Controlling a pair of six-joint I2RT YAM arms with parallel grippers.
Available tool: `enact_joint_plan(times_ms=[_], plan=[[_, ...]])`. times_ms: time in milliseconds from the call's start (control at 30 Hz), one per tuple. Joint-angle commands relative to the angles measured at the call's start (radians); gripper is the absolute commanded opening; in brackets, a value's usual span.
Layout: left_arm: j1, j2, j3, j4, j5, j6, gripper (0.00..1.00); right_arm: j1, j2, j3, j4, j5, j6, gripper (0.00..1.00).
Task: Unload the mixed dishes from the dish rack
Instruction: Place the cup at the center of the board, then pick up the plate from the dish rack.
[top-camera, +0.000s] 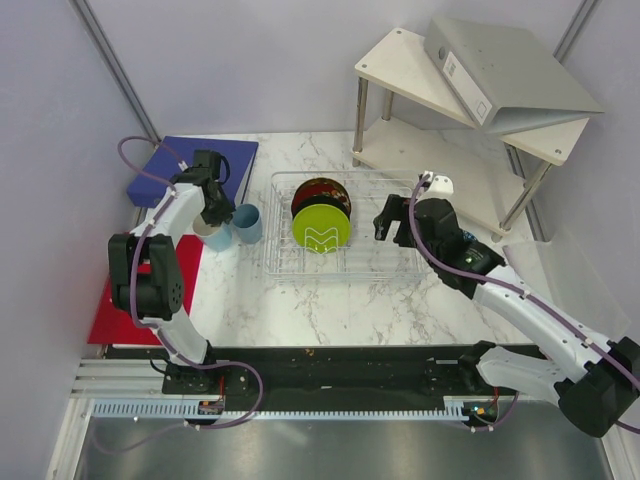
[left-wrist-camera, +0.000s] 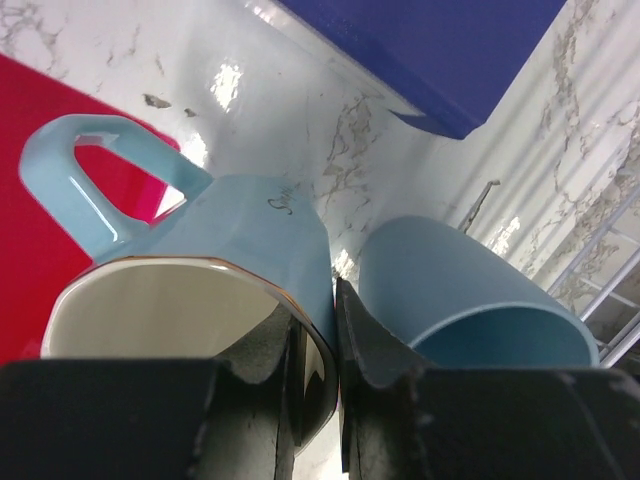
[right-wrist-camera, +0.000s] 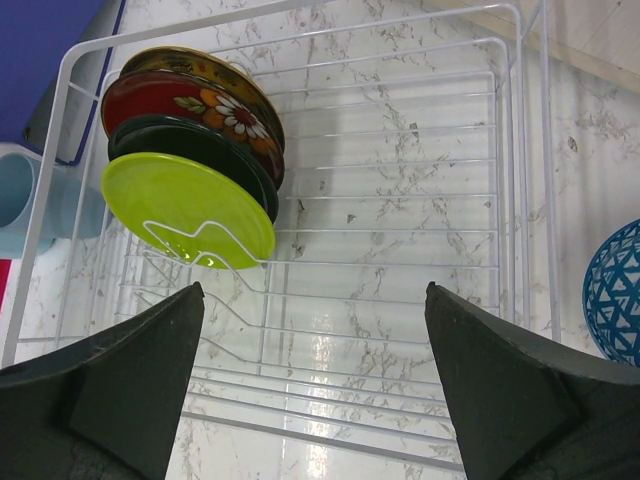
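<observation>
The white dish rack (top-camera: 390, 262) holds dishes standing on edge at its left end: a lime-green plate (right-wrist-camera: 185, 205) in front, then a black plate (right-wrist-camera: 190, 150), a red flowered dish (right-wrist-camera: 200, 105) and a yellow-brown patterned plate (right-wrist-camera: 190, 65). My right gripper (right-wrist-camera: 315, 370) is open and empty above the rack's bare right part. A blue patterned bowl (right-wrist-camera: 615, 290) sits outside the rack's right edge. My left gripper (left-wrist-camera: 335, 340) is shut on the wall of a mug (left-wrist-camera: 230, 240), light blue outside and cream inside, beside a light blue cup (left-wrist-camera: 470, 300) left of the rack.
A dark blue pad (top-camera: 195, 165) lies at the back left and a red mat (top-camera: 130, 300) at the left edge. A white two-tier shelf (top-camera: 400, 65) with a grey binder (top-camera: 500, 70) stands at the back right.
</observation>
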Motion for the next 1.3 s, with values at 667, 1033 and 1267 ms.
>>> enact_joint_plan(times_ms=[667,1033,1267], plan=[[0.011,-0.090,0.012,0.039,-0.157,0.020,0.69,0.002,0.046,-0.001,0.030,-0.023,-0.007,0.98],[-0.004,-0.405,0.002,-0.019,-0.240,-0.134,0.99,0.002,0.077,0.008,0.049,-0.032,-0.010,0.98],[-0.168,-0.544,-0.091,0.217,0.121,0.020,0.99,0.002,0.142,0.013,0.162,-0.122,-0.107,0.98]])
